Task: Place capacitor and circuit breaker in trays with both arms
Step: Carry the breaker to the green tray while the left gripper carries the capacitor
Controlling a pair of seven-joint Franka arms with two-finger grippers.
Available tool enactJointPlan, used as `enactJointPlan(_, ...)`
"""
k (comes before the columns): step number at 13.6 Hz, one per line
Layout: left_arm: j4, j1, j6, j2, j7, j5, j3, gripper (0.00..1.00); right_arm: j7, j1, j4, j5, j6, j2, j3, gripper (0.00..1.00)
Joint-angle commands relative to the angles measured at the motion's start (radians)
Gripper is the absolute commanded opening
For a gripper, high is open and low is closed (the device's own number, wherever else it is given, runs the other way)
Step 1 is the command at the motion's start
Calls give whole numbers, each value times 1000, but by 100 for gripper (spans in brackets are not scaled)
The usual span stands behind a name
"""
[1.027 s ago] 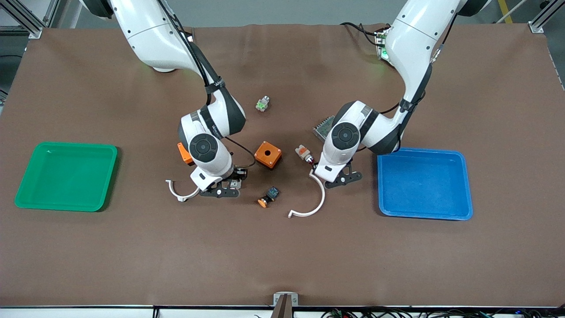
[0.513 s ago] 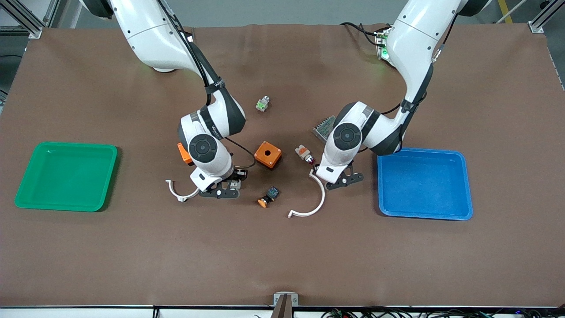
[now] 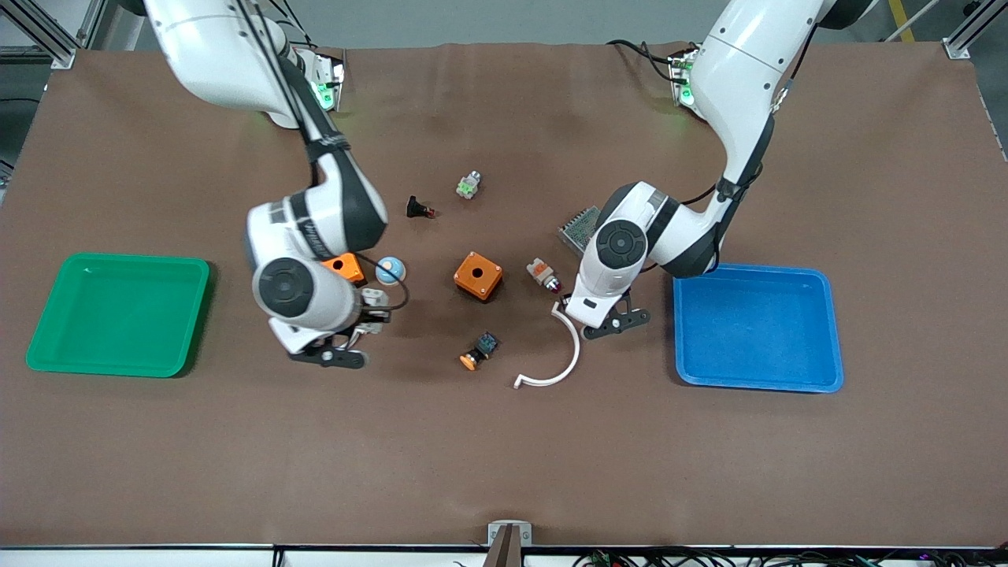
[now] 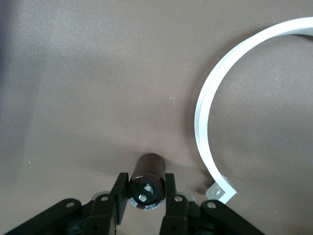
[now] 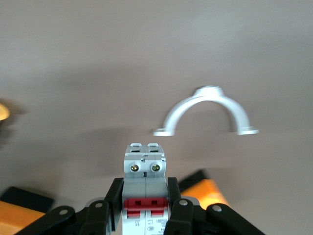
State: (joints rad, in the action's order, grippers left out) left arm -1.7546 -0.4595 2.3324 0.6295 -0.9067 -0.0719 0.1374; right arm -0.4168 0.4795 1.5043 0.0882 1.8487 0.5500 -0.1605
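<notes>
Both wrist views show grips hidden from front: left gripper (image 4: 146,188) clamps small dark cylindrical capacitor (image 4: 146,181), right gripper (image 5: 145,196) clamps white-grey red-levered circuit breaker (image 5: 145,183).

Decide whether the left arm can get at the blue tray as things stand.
Probably yes: the left gripper, shut on the capacitor, is low right beside the blue tray, with only bare table between them.
</notes>
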Motion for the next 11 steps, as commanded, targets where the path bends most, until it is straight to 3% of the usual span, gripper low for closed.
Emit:
enactJointPlan(1, 0, 10, -5, -37, -23, -23, -2, 1, 116, -95, 8, -48, -84, -80, -10, 17)
enactJointPlan(4, 1, 54, -63, -115, -17, -23, -4, 0, 326, -249, 5, -57, -115, -102, -13, 16)
enactJointPlan(7, 1, 123, -76, -163, -11, -25, -5, 0, 491, -389, -15, -137, -103, -91, -11, 16)
enactJointPlan(11, 1, 241, -71, -179, -6, -124, -4, 0, 645, -554, -33, -148, -37, -55, -11, 16)
